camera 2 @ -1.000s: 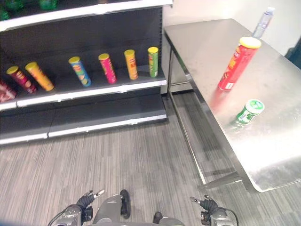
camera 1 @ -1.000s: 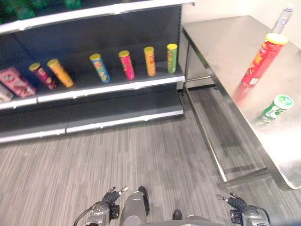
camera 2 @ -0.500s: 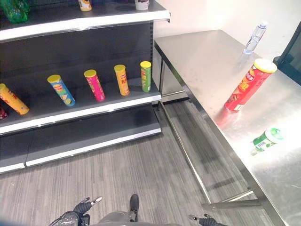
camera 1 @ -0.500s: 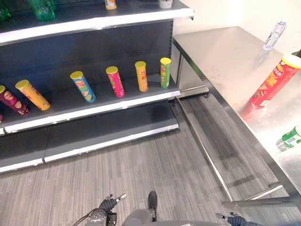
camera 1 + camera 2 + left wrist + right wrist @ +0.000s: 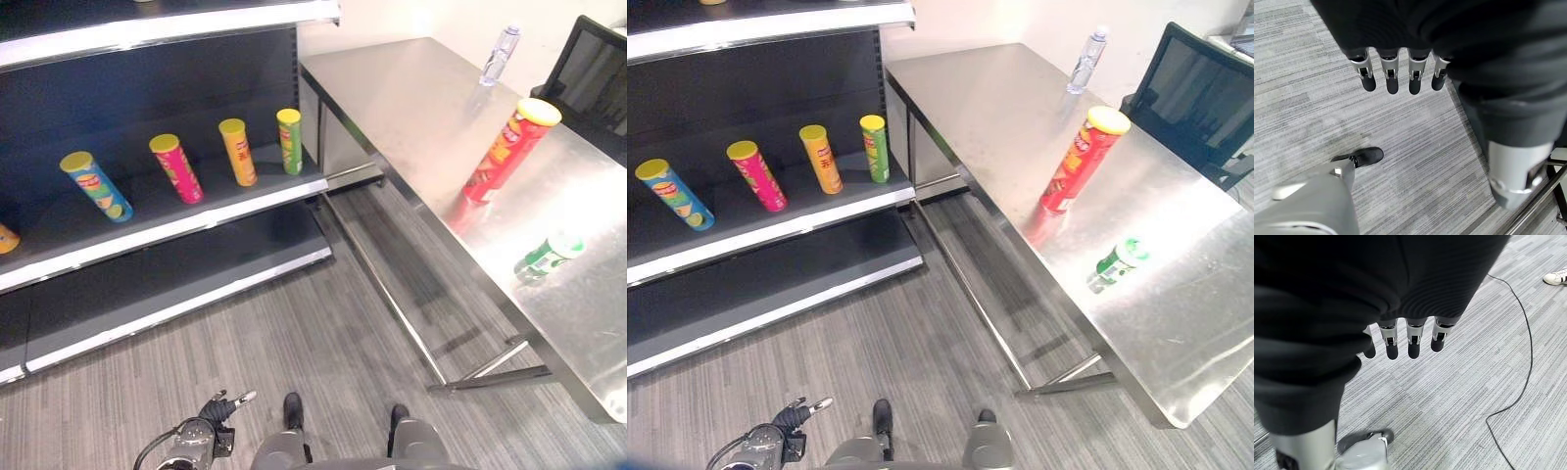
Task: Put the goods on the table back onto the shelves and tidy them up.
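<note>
The red crisp tube (image 5: 509,149) stood upright on the steel desk (image 5: 999,108), with a small green can (image 5: 549,255) standing nearer the edge and a water bottle (image 5: 498,55) at the far end. All were waiting to join the four tubes on the shelf (image 5: 196,220). Both the left hand (image 5: 1396,73) and the right hand (image 5: 1410,340) hung low with straight, relaxed fingers, empty, probably because the desk was out of reach.
</note>
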Motion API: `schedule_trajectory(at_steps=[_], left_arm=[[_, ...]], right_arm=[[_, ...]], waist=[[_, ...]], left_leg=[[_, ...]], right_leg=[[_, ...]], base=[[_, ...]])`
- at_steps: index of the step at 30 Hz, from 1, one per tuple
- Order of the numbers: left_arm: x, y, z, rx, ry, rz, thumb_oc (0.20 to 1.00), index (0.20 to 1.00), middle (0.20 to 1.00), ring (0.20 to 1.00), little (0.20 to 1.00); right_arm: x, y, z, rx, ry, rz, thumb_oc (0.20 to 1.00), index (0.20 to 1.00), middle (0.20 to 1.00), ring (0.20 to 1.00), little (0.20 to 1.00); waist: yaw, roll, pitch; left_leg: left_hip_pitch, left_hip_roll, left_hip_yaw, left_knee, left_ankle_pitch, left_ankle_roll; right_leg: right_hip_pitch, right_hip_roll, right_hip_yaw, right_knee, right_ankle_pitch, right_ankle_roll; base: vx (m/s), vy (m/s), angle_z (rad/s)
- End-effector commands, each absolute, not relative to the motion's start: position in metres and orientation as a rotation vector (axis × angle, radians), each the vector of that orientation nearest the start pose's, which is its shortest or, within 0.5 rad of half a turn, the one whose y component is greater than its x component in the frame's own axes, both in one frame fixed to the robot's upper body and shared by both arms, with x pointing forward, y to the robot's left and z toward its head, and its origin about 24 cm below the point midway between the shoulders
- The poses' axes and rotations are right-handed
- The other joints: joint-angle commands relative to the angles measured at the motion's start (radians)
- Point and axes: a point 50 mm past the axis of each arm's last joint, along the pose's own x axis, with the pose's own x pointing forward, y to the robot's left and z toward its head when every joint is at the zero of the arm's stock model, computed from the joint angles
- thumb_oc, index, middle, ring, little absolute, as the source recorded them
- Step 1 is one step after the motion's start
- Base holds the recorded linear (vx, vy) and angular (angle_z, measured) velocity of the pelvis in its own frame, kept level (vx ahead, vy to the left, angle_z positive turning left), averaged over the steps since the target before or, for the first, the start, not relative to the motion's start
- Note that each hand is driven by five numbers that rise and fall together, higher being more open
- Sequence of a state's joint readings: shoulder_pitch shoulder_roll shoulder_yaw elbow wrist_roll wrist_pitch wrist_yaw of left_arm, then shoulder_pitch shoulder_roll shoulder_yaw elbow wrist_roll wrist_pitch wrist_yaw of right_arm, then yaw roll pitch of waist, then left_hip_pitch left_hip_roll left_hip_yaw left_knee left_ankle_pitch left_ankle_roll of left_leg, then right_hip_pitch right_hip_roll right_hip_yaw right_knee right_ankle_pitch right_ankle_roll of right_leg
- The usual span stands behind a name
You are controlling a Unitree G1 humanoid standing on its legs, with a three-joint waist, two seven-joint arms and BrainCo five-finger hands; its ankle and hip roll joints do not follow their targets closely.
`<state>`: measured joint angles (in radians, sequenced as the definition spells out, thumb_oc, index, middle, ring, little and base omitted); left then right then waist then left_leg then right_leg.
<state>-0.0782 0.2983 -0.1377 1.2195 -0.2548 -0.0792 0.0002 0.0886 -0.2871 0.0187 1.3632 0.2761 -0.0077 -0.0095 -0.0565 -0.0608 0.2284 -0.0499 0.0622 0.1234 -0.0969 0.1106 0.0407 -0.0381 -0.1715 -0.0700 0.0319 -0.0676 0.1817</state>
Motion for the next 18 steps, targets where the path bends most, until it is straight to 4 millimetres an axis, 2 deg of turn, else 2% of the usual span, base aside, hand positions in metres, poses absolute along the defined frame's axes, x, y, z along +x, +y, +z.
schedule_trajectory(at_steps=[1, 3, 5, 6, 9, 10, 11, 12, 13, 14, 15, 16, 18], left_arm=[[0.135, 0.253, -0.142, 0.144, 1.018, 0.187, 1.0, 1.0, 1.0, 1.0, 1.0], [0.132, 0.252, -0.144, 0.152, 1.035, 0.176, 1.0, 1.0, 1.0, 1.0, 1.0], [0.132, 0.253, -0.143, 0.147, 1.033, 0.181, 1.0, 1.0, 1.0, 1.0, 1.0], [0.131, 0.254, -0.143, 0.146, 1.034, 0.181, 1.0, 1.0, 1.0, 1.0, 1.0], [0.128, 0.26, -0.143, 0.158, 1.047, 0.179, 1.0, 1.0, 1.0, 1.0, 1.0], [0.128, 0.26, -0.143, 0.157, 1.047, 0.177, 1.0, 1.0, 1.0, 1.0, 1.0], [0.129, 0.263, -0.141, 0.173, 1.041, 0.168, 1.0, 1.0, 1.0, 1.0, 1.0], [0.13, 0.264, -0.141, 0.185, 1.043, 0.161, 1.0, 1.0, 1.0, 1.0, 1.0], [0.129, 0.264, -0.141, 0.203, 1.054, 0.148, 1.0, 1.0, 1.0, 1.0, 1.0], [0.13, 0.263, -0.141, 0.202, 1.054, 0.144, 1.0, 1.0, 1.0, 1.0, 1.0], [0.129, 0.261, -0.142, 0.202, 1.056, 0.146, 1.0, 1.0, 1.0, 1.0, 1.0], [0.13, 0.26, -0.143, 0.201, 1.056, 0.144, 1.0, 1.0, 1.0, 1.0, 1.0], [0.13, 0.254, -0.144, 0.197, 1.05, 0.14, 1.0, 1.0, 1.0, 1.0, 1.0]], right_arm=[[0.021, -0.284, -0.157, -0.025, 1.368, -0.477, 1.0, 1.0, 1.0, 1.0, 1.0], [0.009, -0.296, -0.154, 0.015, 1.377, -0.572, 1.0, 1.0, 1.0, 1.0, 1.0], [0.006, -0.303, -0.151, 0.027, 1.37, -0.61, 1.0, 1.0, 1.0, 1.0, 1.0], [-0.002, -0.311, -0.147, 0.041, 1.371, -0.661, 1.0, 1.0, 1.0, 1.0, 1.0], [-0.038, -0.35, -0.125, 0.069, 1.372, -0.892, 1.0, 1.0, 1.0, 1.0, 1.0], [-0.038, -0.351, -0.125, 0.069, 1.372, -0.893, 1.0, 1.0, 1.0, 1.0, 1.0], [-0.058, -0.385, -0.1, 0.055, 1.331, -1.057, 1.0, 1.0, 1.0, 1.0, 1.0], [-0.065, -0.399, -0.087, 0.045, 1.304, -1.128, 1.0, 1.0, 1.0, 1.0, 1.0], [-0.074, -0.435, -0.052, 0.013, 1.177, -1.302, 1.0, 1.0, 1.0, 1.0, 1.0], [-0.075, -0.436, -0.051, 0.013, 1.176, -1.306, 1.0, 1.0, 1.0, 1.0, 1.0], [-0.055, -0.468, -0.019, -0.036, 0.953, -1.393, 1.0, 1.0, 1.0, 1.0, 1.0], [-0.056, -0.468, -0.019, -0.037, 0.952, -1.396, 1.0, 1.0, 1.0, 1.0, 1.0], [-0.015, -0.493, 0.017, -0.15, 0.682, -1.377, 1.0, 1.0, 1.0, 1.0, 1.0]], waist=[[-0.021, 0.004, -0.025], [-0.035, -0.003, -0.037], [-0.04, -0.005, -0.039], [-0.047, -0.006, -0.042], [-0.071, -0.007, -0.057], [-0.071, -0.005, -0.057], [-0.082, -0.005, -0.066], [-0.087, -0.004, -0.07], [-0.104, -0.004, -0.081], [-0.102, -0.001, -0.081], [-0.115, -0.002, -0.089], [-0.114, 0.0, -0.088], [-0.12, 0.001, -0.089]], left_leg=[[0.105, -0.019, 0.014, 0.03, -0.116, -0.083], [0.128, -0.006, 0.025, 0.025, -0.122, -0.094], [0.135, -0.003, 0.03, 0.023, -0.124, -0.096], [0.141, -0.001, 0.034, 0.02, -0.126, -0.099], [0.16, 0.007, 0.045, 0.014, -0.135, -0.105], [0.161, 0.007, 0.045, 0.014, -0.136, -0.105], [0.17, 0.01, 0.048, 0.011, -0.14, -0.108], [0.174, 0.012, 0.049, 0.01, -0.143, -0.11], [0.18, 0.012, 0.053, 0.01, -0.151, -0.112], [0.181, 0.013, 0.053, 0.01, -0.152, -0.112], [0.186, 0.013, 0.058, 0.01, -0.158, -0.114], [0.187, 0.013, 0.058, 0.01, -0.158, -0.114], [0.188, 0.015, 0.065, 0.01, -0.162, -0.114]], right_leg=[[0.017, 0.008, -0.013, -0.059, 0.136, 0.003], [0.054, 0.019, -0.023, -0.094, 0.133, 0.0], [0.061, 0.022, -0.023, -0.099, 0.132, 0.0], [0.067, 0.025, -0.023, -0.104, 0.131, 0.0], [0.078, 0.03, -0.019, -0.106, 0.124, 0.003], [0.079, 0.031, -0.019, -0.106, 0.124, 0.003], [0.085, 0.033, -0.02, -0.107, 0.12, 0.005], [0.088, 0.033, -0.019, -0.108, 0.118, 0.006], [0.094, 0.034, -0.017, -0.112, 0.111, 0.011], [0.095, 0.035, -0.018, -0.112, 0.111, 0.011], [0.095, 0.037, -0.012, -0.113, 0.11, 0.013], [0.095, 0.038, -0.012, -0.112, 0.11, 0.013], [0.092, 0.038, -0.006, -0.114, 0.11, 0.015]], base=[[0.12, -0.07, 0.1], [0.09, -0.056, -0.08], [0.07, -0.035, -0.16], [0.08, -0.028, -0.15], [0.08, -0.009, -0.13], [0.09, 0.001, -0.05], [0.09, 0.01, -0.04], [0.15, 0.033, -0.05], [0.09, 0.028, -0.07], [0.1, 0.038, -0.08], [0.04, 0.015, -0.08], [0.05, 0.026, -0.11], [0.01, 0.021, -0.12]])
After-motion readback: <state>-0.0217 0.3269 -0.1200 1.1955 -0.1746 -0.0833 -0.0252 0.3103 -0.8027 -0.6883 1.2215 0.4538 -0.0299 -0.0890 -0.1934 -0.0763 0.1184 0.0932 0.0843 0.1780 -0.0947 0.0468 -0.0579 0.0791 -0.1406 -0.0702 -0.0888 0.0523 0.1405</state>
